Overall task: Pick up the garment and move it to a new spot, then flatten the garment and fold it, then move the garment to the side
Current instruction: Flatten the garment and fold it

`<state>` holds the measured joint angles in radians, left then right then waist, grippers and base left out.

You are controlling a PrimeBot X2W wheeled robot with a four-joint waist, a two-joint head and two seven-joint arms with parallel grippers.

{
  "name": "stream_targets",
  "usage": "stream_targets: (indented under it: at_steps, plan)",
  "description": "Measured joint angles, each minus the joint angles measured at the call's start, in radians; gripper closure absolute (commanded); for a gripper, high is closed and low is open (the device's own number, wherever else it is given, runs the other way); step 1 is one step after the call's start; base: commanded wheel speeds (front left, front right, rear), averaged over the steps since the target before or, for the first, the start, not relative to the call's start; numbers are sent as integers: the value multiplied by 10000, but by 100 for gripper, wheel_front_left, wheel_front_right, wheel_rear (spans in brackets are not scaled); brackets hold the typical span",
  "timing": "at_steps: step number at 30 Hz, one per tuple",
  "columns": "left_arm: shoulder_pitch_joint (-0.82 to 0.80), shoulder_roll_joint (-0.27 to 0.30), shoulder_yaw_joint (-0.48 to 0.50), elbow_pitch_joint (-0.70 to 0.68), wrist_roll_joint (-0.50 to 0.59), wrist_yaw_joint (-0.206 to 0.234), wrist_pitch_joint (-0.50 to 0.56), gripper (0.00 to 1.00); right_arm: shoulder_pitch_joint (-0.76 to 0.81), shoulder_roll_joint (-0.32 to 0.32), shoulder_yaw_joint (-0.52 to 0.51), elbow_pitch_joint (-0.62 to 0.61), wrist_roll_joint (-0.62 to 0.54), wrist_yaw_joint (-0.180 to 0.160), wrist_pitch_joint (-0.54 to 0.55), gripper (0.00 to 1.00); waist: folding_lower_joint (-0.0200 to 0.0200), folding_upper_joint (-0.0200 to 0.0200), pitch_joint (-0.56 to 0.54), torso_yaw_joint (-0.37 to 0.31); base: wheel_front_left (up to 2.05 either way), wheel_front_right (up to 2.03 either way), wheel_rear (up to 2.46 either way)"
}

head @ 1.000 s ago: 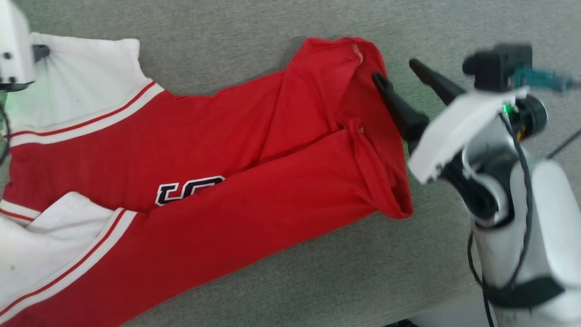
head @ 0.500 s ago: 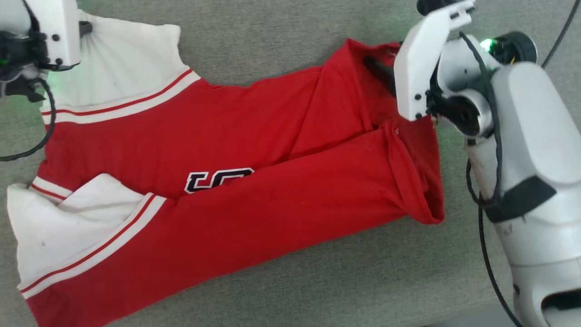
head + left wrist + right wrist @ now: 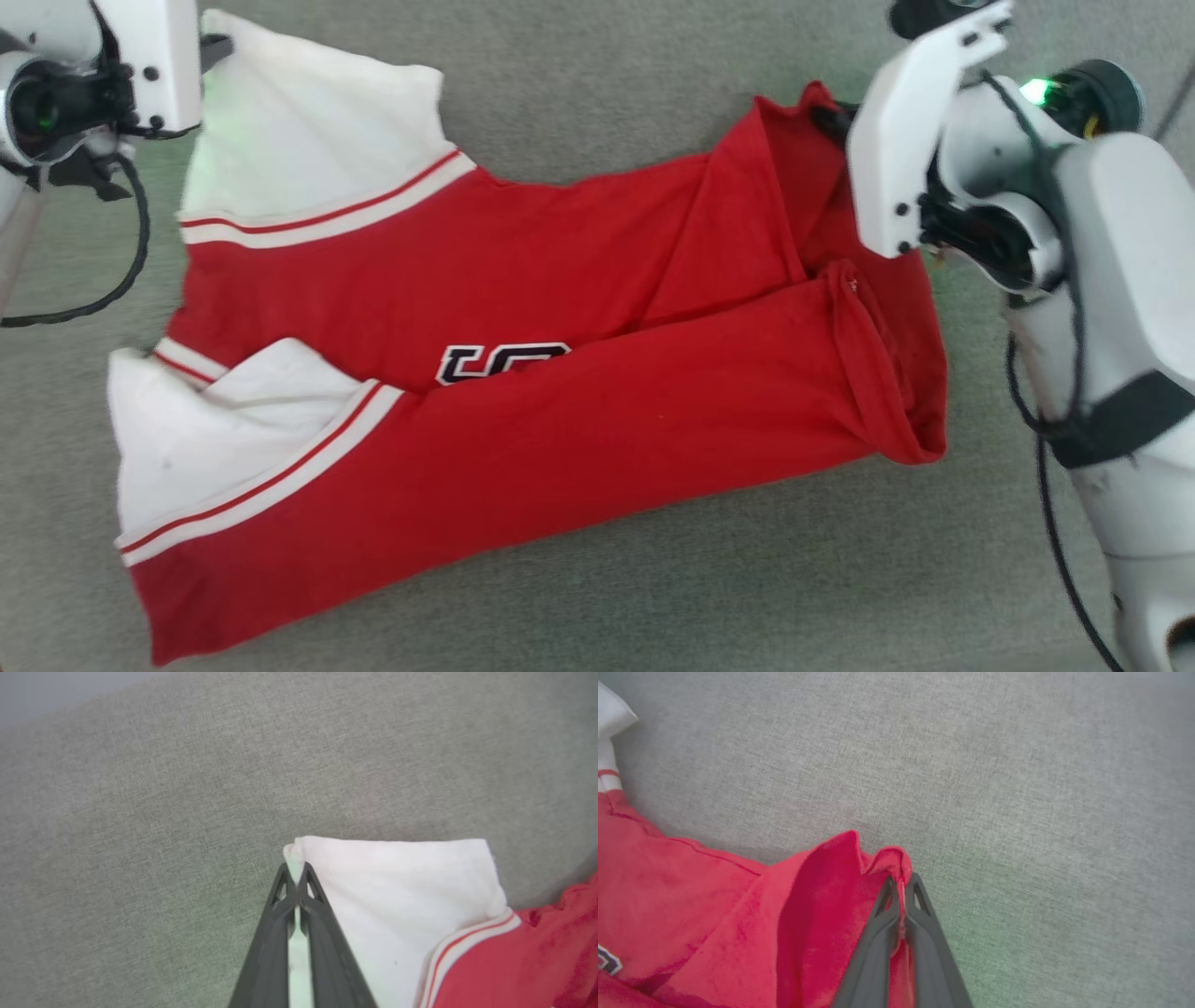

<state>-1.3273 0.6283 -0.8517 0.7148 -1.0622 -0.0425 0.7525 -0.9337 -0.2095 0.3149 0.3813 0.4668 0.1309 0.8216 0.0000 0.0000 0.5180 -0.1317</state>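
Basketball jersey (image 3: 597,439) lies lengthwise between 2 end effectors
Left end effector (image 3: 294,877) pinches its white corner; right end effector (image 3: 903,884) pinches the red hem.

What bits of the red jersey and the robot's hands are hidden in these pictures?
Head view: the lettering on the jersey is mostly tucked under a red fold, unreadable.
Head view: the right gripper has its fingers behind its own white wrist plate.
Left wrist view: the jersey runs off the right and bottom edges.
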Motion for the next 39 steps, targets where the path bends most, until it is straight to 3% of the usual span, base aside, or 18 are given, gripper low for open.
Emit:
stream_targets:
  at_steps: [7, 12, 15, 24, 28, 33, 38, 39]
  plan:
    - [167, 219, -29, -1181, -130, 27, 318, 100, 997, -794, -146, -1432, 435, 0, -226, 100, 1, 0, -621, 473, 0, 0, 0]
    - [963, 867, -23, -2924, -422, 571, 671, 100, 1964, -1289, -510, -2736, 616, -2, -249, 100, 0, 0, -1101, 795, 0, 0, 0]
    - [1567, 1494, 8, -4422, -506, 1131, 805, 100, 2652, -1505, -836, -3601, 662, -2, -107, 100, 0, 0, -1362, 969, 0, 0, 0]
    - [3896, 3526, 111, -9097, -940, 3446, 1097, 100, 4864, -2052, -1670, -6245, 886, 0, 685, 100, 0, 0, -1882, 1340, 0, 0, 0]
    - [5123, 4063, -94, -10615, -1158, 4362, 959, 100, 5967, -2082, -2109, -6794, 1066, 0, 859, 100, 0, 0, -1960, 1399, 0, 0, 0]
    - [6469, 4149, -408, -11039, -1448, 5003, 464, 100, 6887, -2034, -2286, -6615, 1103, -2, 763, 100, 0, 0, -1923, 1415, 0, 0, 0]
    - [7236, 3657, -593, -9973, -1864, 4792, -67, 100, 6925, -1914, -1816, -5647, 1114, 0, 192, 100, 0, 0, -1907, 1334, 0, 0, 0]
    - [7291, 3524, -566, -9662, -1973, 4759, -155, 100, 6862, -1925, -1685, -5409, 1009, -2, 48, 76, 0, 0, -1916, 1321, 0, 0, 0]
